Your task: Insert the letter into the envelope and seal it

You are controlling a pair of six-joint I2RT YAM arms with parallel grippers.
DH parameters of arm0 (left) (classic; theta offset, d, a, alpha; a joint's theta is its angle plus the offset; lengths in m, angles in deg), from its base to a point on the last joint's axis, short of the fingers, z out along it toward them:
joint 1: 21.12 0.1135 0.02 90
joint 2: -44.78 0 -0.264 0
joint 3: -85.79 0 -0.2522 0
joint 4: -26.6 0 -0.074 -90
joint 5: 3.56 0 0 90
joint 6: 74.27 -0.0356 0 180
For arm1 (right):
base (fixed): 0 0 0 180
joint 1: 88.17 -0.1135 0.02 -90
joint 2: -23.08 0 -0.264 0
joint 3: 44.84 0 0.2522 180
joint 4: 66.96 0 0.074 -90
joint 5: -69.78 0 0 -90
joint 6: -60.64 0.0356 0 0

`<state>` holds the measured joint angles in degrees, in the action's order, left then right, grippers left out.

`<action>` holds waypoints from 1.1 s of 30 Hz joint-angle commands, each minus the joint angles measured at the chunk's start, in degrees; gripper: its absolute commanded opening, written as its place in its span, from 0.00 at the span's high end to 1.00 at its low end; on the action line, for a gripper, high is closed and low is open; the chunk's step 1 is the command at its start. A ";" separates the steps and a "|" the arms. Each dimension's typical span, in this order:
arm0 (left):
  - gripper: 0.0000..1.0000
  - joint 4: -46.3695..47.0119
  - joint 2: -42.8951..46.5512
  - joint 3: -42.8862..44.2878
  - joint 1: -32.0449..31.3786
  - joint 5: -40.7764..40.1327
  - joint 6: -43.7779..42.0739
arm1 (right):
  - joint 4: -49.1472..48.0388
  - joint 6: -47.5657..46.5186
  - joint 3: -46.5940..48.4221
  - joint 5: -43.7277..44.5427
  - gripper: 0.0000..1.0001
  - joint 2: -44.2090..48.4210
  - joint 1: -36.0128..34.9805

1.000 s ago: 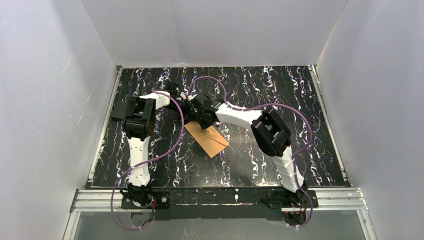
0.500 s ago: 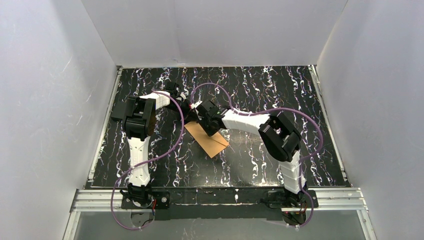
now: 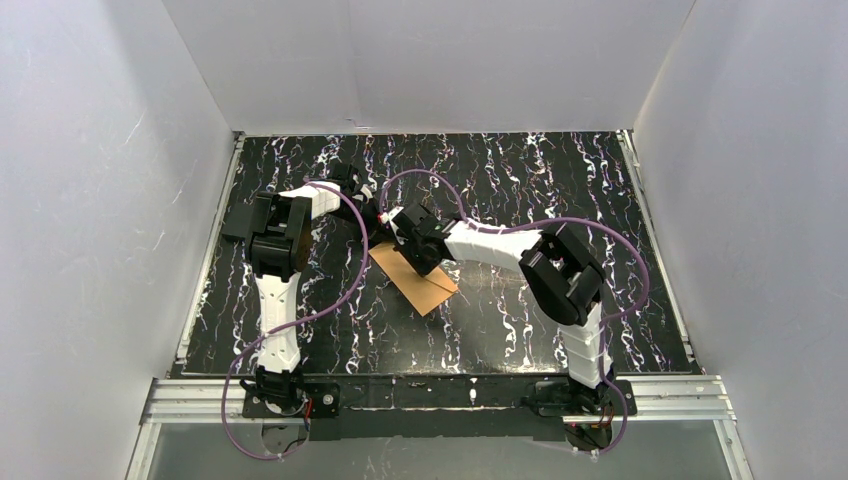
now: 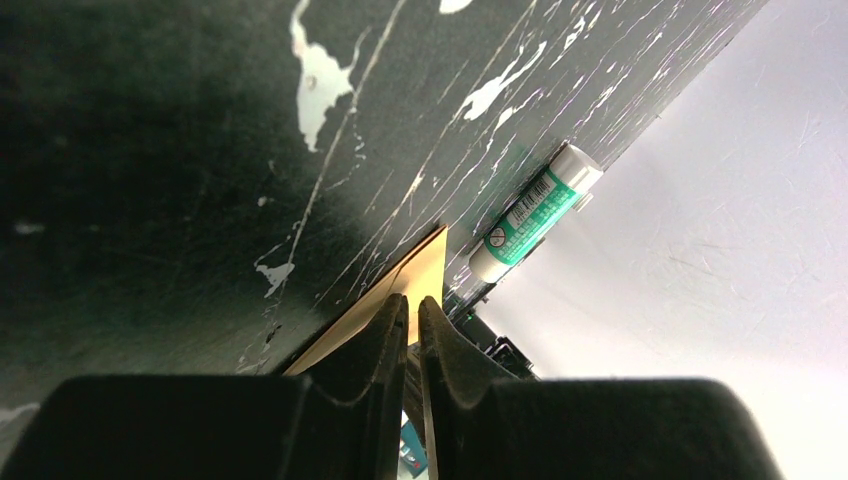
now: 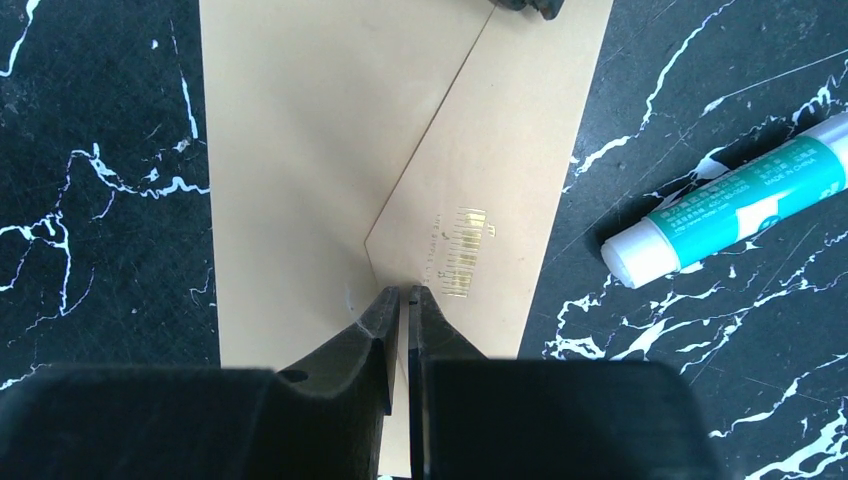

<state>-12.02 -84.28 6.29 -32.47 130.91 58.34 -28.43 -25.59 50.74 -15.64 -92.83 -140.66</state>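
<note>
Both arms reach inward, left pincer [image 4: 413, 318] and right pincer [image 5: 404, 300] closed

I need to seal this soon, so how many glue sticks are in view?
1. The glue stick lies on the table just beside the envelope, not touching it. Others may lie hidden from these cameras.

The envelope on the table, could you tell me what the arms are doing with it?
The envelope lies flat with its flap folded down. The right gripper, shut, rests on it near the flap's tip, while the left gripper, also shut, sits at its far edge. A glue stick lies beside it; the letter is not visible.
</note>
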 commanded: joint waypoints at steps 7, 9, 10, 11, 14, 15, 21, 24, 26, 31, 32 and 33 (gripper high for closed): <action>0.90 -2.74 -3.05 -2.94 1.02 -12.32 -0.07 | 20.94 1.00 -3.43 2.99 0.84 -7.92 -3.44; 0.90 -2.78 -3.11 -2.87 1.11 -12.32 -0.15 | 21.08 1.18 -3.92 3.49 0.84 -7.85 -3.79; 0.90 -2.82 -3.13 -2.74 1.15 -12.24 -0.05 | 21.23 1.30 -4.12 3.74 0.84 -7.67 -3.98; 0.90 -2.75 -3.13 -2.73 1.24 -12.15 -0.05 | 21.35 1.32 -4.17 3.90 0.84 -7.51 -4.16; 0.90 -2.74 -3.13 -2.56 1.32 -12.09 0.01 | 21.48 1.33 -4.51 3.14 0.84 -6.69 -4.29; 0.90 -2.74 -3.18 -2.58 1.33 -12.00 -0.03 | 21.57 1.33 -4.61 3.00 0.84 -6.50 -4.29; 0.90 -2.84 -3.50 -2.29 1.34 -11.43 -0.96 | 22.86 1.94 -1.66 3.32 0.85 -4.74 -4.29; 0.90 -2.81 -2.92 -1.79 1.34 -10.68 -2.45 | 24.03 3.48 4.46 5.07 0.84 -3.22 -3.89; 0.89 -3.39 -2.00 -0.85 1.37 -10.08 -3.90 | 24.14 5.24 8.97 4.51 0.83 -2.09 -2.89; 0.68 -6.22 1.97 2.59 1.29 -8.20 -7.04 | 20.09 11.49 12.88 0.26 0.78 2.79 2.20; 0.64 -6.63 2.89 3.32 1.33 -7.61 -7.41 | 18.66 13.47 12.16 -0.91 0.78 4.24 3.61; 0.60 -7.01 3.72 3.95 1.33 -6.91 -7.60 | 17.33 15.19 10.49 -1.24 0.78 5.63 5.17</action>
<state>-14.47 -83.88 8.52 -32.12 130.89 55.38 -9.24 -18.27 60.97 -13.43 -93.99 -141.10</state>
